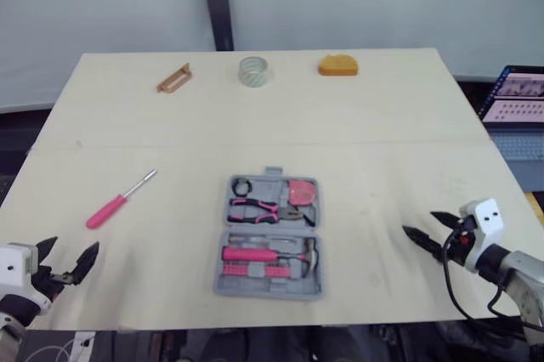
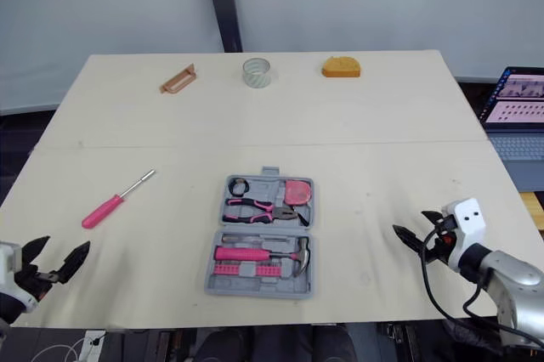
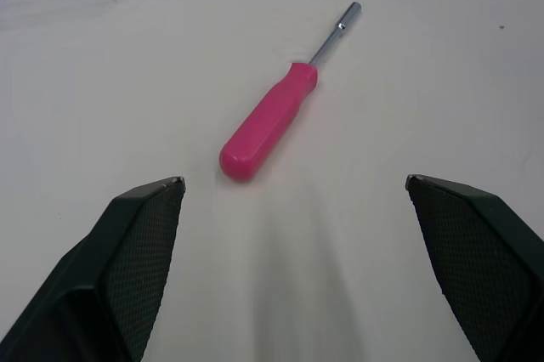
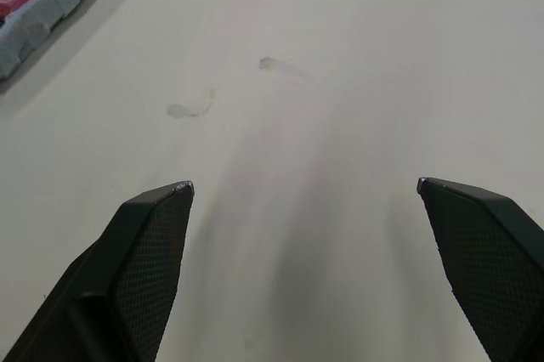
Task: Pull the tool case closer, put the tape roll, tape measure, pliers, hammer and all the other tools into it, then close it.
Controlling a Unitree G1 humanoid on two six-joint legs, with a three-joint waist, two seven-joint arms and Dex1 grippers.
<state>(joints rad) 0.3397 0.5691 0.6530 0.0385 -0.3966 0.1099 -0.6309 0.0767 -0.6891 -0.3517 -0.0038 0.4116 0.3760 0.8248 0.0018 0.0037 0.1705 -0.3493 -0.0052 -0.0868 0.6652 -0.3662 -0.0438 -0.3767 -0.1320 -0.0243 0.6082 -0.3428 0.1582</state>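
Observation:
The grey tool case (image 1: pixel 313 240) lies open at the table's near middle, holding pink pliers (image 1: pixel 262 208), a pink tape measure (image 1: pixel 301 193), a hammer (image 1: pixel 263 253) and a black tape roll (image 1: pixel 242 186). A pink-handled screwdriver (image 1: pixel 119 200) lies loose on the table to the case's left, straight ahead of my left gripper (image 1: pixel 66 261), which is open at the near left edge. The screwdriver (image 3: pixel 280 115) lies beyond the left fingers (image 3: pixel 140 243). My right gripper (image 1: pixel 429 230) is open near the table's right edge, empty, with the case corner (image 4: pixel 42 5) off to its left.
Along the far edge of the table (image 1: pixel 382 124) lie a brown handle-like piece (image 1: pixel 173 78), a clear tape roll (image 1: pixel 254 71) and an orange sponge-like block (image 1: pixel 338 65). A laptop (image 1: pixel 517 107) stands off the table's right side.

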